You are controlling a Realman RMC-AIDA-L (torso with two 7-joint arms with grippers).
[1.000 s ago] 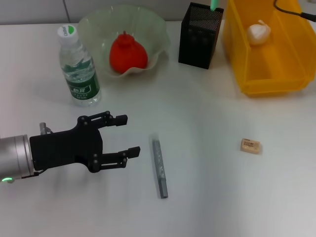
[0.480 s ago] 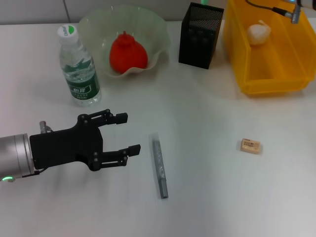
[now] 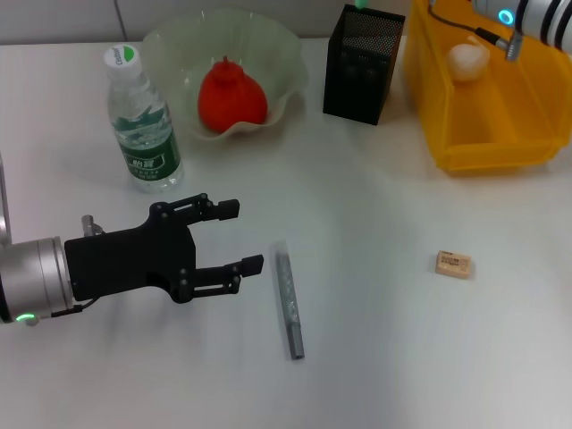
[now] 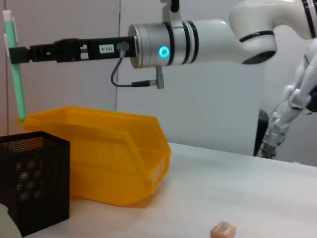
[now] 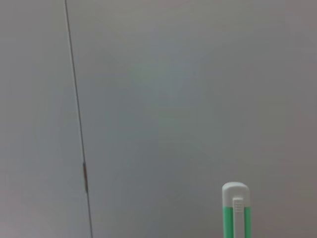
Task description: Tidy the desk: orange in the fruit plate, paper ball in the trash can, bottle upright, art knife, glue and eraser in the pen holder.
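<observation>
My right gripper [image 4: 16,53] is shut on the glue [image 4: 19,84], a light-green stick held upright just above the black mesh pen holder [image 3: 362,64]; its white tip shows in the right wrist view [image 5: 235,210]. My left gripper [image 3: 241,236] is open and empty, low over the table just left of the grey art knife [image 3: 289,304]. The tan eraser [image 3: 453,264] lies on the table to the right. The orange [image 3: 231,94] sits in the fruit plate [image 3: 286,45]. The bottle [image 3: 143,121] stands upright. The paper ball [image 3: 467,58] lies in the yellow trash can [image 3: 487,152].
The pen holder [image 4: 34,183], the trash can [image 4: 109,158] and the eraser [image 4: 223,229] also show in the left wrist view. The right arm [image 3: 536,18] reaches across above the trash can. The table's rear edge meets a grey wall.
The right arm has come into the head view at top right, carrying the glue leftward over the pen holder. My left gripper has shifted slightly right toward the art knife.
</observation>
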